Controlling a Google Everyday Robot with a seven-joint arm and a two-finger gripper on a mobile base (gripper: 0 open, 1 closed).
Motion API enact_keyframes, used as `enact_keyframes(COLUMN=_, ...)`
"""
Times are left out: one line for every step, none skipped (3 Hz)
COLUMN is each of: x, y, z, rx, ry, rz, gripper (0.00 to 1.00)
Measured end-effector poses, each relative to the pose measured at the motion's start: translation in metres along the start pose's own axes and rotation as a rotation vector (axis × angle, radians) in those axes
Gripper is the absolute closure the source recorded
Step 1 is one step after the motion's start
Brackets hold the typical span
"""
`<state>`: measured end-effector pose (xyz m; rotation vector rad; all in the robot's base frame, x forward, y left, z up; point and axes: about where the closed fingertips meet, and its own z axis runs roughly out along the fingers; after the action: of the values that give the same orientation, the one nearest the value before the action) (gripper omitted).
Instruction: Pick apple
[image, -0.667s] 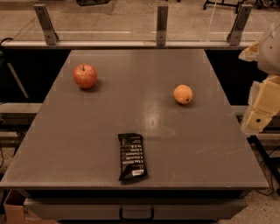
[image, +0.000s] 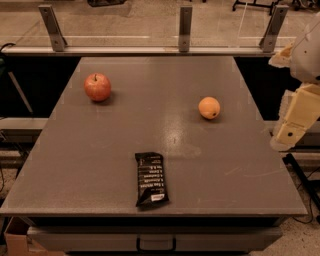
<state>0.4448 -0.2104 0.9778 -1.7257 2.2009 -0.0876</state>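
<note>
In the camera view the apple (image: 97, 87) sits stem up on the far left part of the grey table (image: 90, 165). It is well apart from the orange fruit (image: 209, 107) on the right side and from the black snack bar (image: 151, 179) lying flat near the front edge. The gripper (image: 294, 122) hangs beyond the table's right edge, touching none of the three, and it is fully open. A corner of a cardboard box (image: 12, 240) shows at the lower left below the table, its contents hidden.
</note>
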Motion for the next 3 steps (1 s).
enact_keyframes(x=-0.052, y=-0.021, z=0.021, rx=0.002, ry=-0.112, rz=-0.079, gripper=0.00)
enact_keyframes(x=-0.136, y=-0.040, z=0.047, rx=-0.019, ry=-0.274, rz=-0.199, gripper=0.00)
enact_keyframes(x=-0.242, y=-0.036, z=0.052, rx=-0.048, ry=-0.456, rz=-0.318, gripper=0.00)
